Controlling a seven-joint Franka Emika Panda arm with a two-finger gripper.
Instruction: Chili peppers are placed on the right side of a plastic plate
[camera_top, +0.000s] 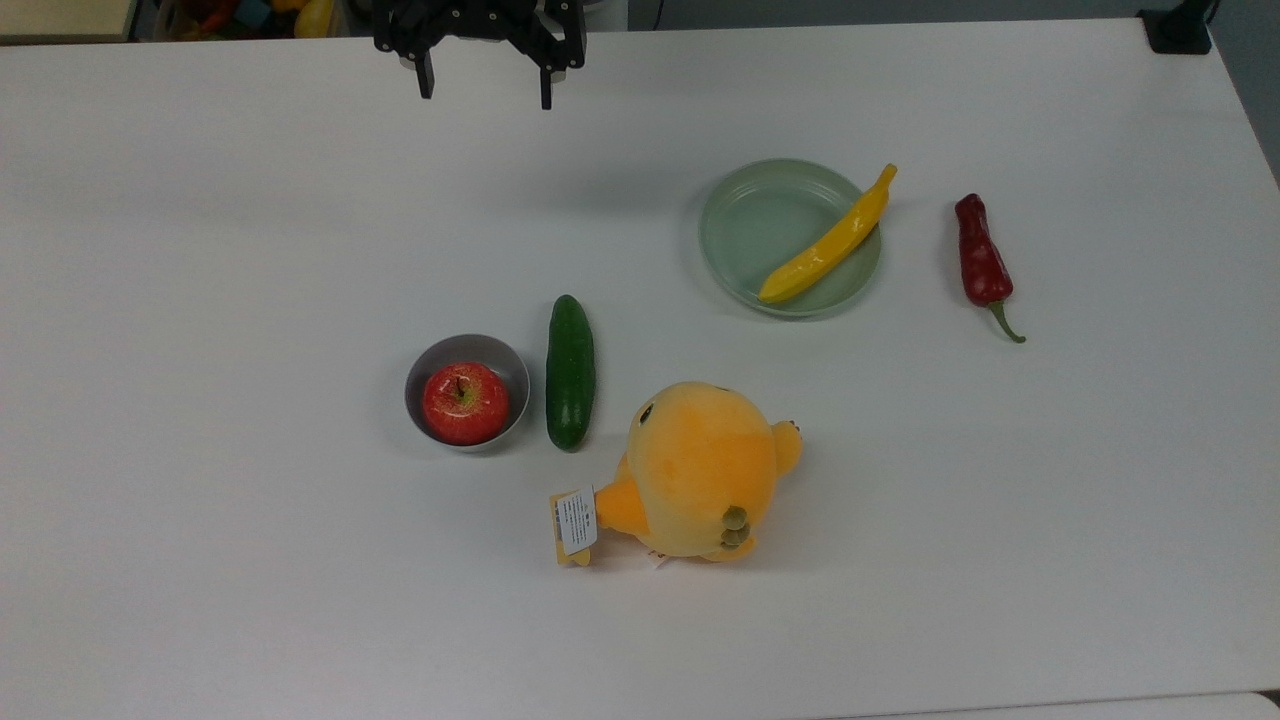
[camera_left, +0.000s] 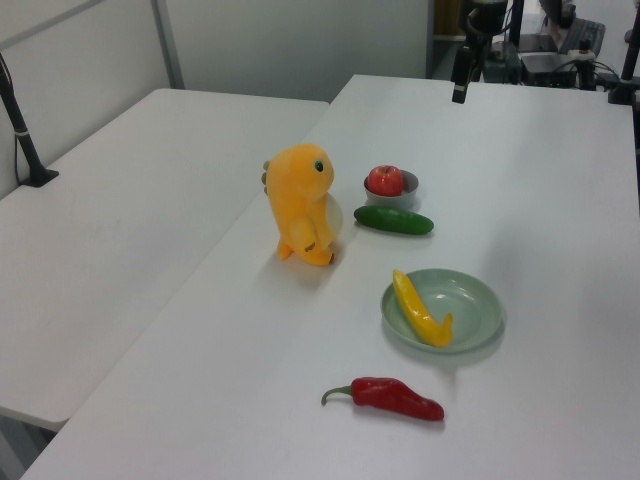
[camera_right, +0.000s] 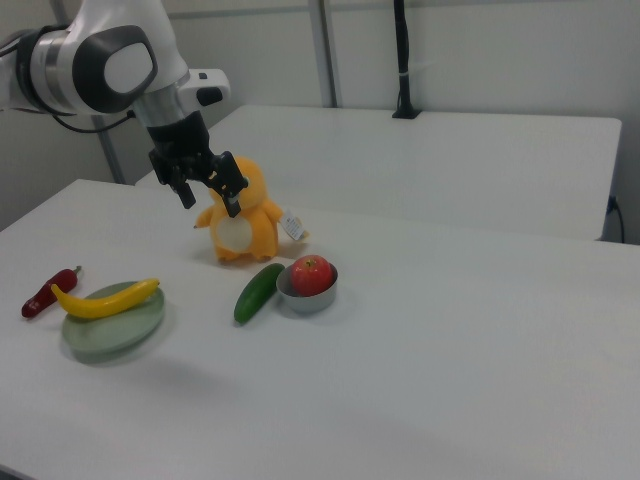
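Note:
The dark red chili pepper (camera_top: 980, 258) lies on the table to the top view's right of the pale green plastic plate (camera_top: 745, 230), a short gap between them, green stem toward the table's near edge. It also shows as the chili pepper (camera_left: 397, 397) in front of the plate (camera_left: 470, 300), and as the chili pepper (camera_right: 42, 294) beyond the plate (camera_right: 100, 335). My gripper (camera_top: 485, 88) hangs open and empty above the table's far edge, well left of the plate; the gripper (camera_right: 210, 198) is high above the table.
A yellow banana-like fruit (camera_top: 830, 243) lies across the plate's right part. A grey bowl (camera_top: 433, 378) holds a red apple (camera_top: 465, 402), a cucumber (camera_top: 570, 371) beside it. An orange plush toy (camera_top: 695, 470) stands near the front.

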